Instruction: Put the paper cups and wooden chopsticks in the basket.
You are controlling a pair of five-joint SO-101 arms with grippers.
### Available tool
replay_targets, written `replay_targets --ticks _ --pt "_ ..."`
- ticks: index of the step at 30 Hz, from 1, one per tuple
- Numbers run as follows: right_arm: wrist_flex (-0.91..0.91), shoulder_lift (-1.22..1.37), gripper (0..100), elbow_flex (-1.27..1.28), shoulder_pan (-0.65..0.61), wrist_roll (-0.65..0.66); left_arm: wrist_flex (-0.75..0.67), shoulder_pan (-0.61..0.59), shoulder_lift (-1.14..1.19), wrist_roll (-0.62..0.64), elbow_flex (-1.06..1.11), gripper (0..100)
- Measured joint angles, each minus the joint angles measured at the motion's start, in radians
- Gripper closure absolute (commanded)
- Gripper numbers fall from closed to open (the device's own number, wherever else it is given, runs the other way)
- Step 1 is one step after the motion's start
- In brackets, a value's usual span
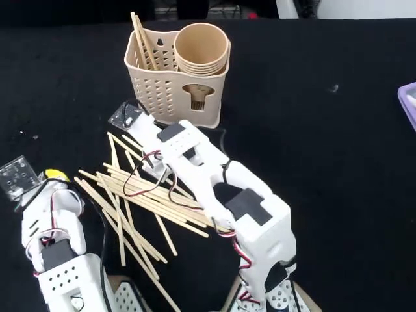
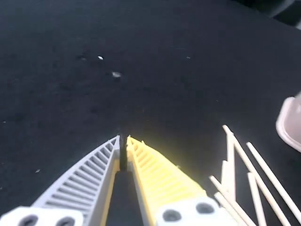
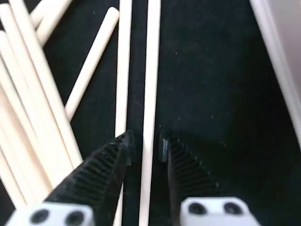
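A beige perforated basket (image 1: 170, 88) stands at the back of the black table. Stacked paper cups (image 1: 202, 47) and a few wooden chopsticks (image 1: 143, 40) sit inside it. Several more chopsticks (image 1: 138, 196) lie scattered in front of it, also seen as loose chopsticks (image 2: 244, 174). My right gripper (image 1: 132, 119) (image 3: 146, 141) is low over the pile's far end, just in front of the basket. Its fingers stand slightly open astride a single chopstick (image 3: 151, 70) lying on the table. My left gripper (image 2: 123, 141) (image 1: 19, 177) is shut and empty over bare table left of the pile.
A purple object (image 1: 408, 99) shows at the table's right edge. The basket wall (image 3: 277, 52) is close beside my right gripper. The right arm's body (image 1: 221, 195) lies over part of the chopstick pile. Open black table extends right of the basket.
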Motion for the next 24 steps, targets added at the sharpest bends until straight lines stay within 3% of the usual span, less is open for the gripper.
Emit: replay_targets --ticks 9,18,24 --pt "0.091 -0.069 86.4 0.026 -0.021 0.002 0.000 -0.032 0.000 0.006 -0.014 97" --pt "-0.026 -0.123 77.5 0.133 -0.057 -0.011 0.000 -0.035 0.000 0.006 -0.023 97" --pt "-0.052 -0.124 80.0 0.138 -0.058 -0.046 0.000 -0.035 0.000 0.006 -0.023 97"
